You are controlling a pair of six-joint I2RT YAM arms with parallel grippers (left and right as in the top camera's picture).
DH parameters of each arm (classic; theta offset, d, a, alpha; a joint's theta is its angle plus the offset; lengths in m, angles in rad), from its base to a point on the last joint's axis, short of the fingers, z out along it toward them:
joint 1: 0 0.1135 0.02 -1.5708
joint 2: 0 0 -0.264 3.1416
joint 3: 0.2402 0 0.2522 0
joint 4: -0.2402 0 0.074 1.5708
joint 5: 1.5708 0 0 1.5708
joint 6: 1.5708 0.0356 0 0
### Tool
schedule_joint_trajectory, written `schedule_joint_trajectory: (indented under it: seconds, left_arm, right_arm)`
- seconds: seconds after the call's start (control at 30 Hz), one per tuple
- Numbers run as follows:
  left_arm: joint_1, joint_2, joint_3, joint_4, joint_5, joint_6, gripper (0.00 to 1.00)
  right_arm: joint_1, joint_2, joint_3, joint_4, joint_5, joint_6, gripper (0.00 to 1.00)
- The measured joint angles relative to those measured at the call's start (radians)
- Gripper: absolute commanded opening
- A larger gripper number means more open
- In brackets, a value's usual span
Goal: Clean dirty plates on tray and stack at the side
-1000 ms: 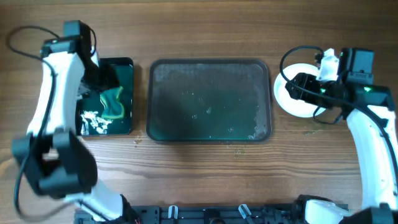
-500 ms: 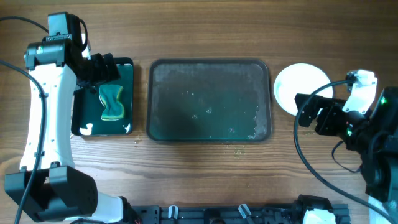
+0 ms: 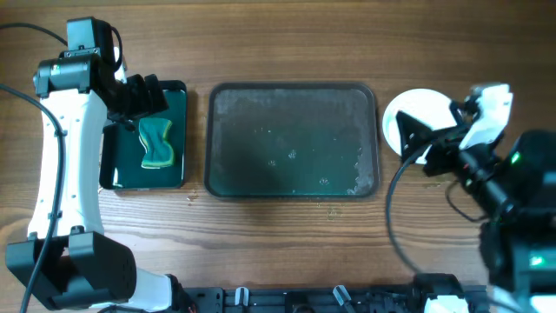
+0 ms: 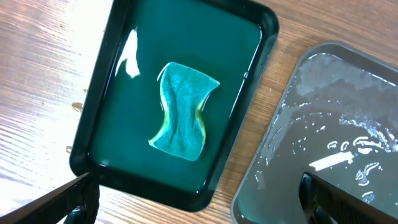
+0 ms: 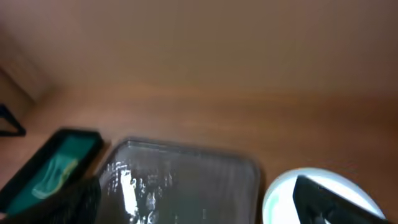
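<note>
The tray (image 3: 293, 89) was seen lying in the middle of the tabletop (image 3: 287, 243) with no plate on it, only streaks and beads of water. The plates (image 3: 426, 109) were found at the right side, just off the tray's edge, showing plain white from above. How many were stacked there could not be told, since only a single round outline was shown. The sponge (image 3: 156, 143) was seen lying flat in the smaller tray (image 3: 184, 130) at the left, beside the large one.

The left gripper (image 4: 196, 202) was held above the smaller tray with its fingers spread wide and nothing between them. The right gripper (image 5: 189, 199) was likewise spread and empty. It was poised over the near edge of the plates, though its own view was blurred.

The cleaning and stacking were judged to be done, or very nearly so, with only the withdrawal of the arms left. For that step to be done well, the right gripper could be swung away at its present height, so that the stack is not nudged or slid. The left one was already well clear of the smaller tray's rim, and the sponge should be left where it lay.
</note>
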Motion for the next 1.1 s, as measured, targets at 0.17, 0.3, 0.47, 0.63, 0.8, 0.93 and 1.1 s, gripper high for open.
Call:
schedule_joint_trajectory:
  seconds: [0.17,0.3,0.47,0.63,0.8,0.93,1.1]
  left_arm:
    - [0.0,0.0,0.0,-0.002,0.003,0.0,1.0]
    - [0.0,0.0,0.0,-0.002,0.003,0.0,1.0]
    - [0.0,0.0,0.0,-0.002,0.003,0.0,1.0]
    - [0.0,0.0,0.0,-0.002,0.003,0.0,1.0]
    - [0.0,0.0,0.0,-0.002,0.003,0.0,1.0]
    - [0.0,0.0,0.0,-0.002,0.003,0.0,1.0]
    - [0.0,0.0,0.0,-0.002,0.003,0.0,1.0]
  right_arm:
    - [0.031,-0.276,-0.422,0.336,0.051,-0.007,1.0]
    - [0.031,-0.496,-0.682,0.416,0.105,0.027,1.0]
    - [0.031,-0.694,-0.871,0.496,0.127,0.031,1.0]
    - [0.031,-0.731,-0.948,0.528,0.132,0.031,1.0]
    - [0.031,-0.733,-0.953,0.543,0.135,0.032,1.0]
    - [0.031,-0.733,-0.953,0.543,0.135,0.034,1.0]
    - [0.031,-0.733,-0.953,0.543,0.135,0.034,1.0]
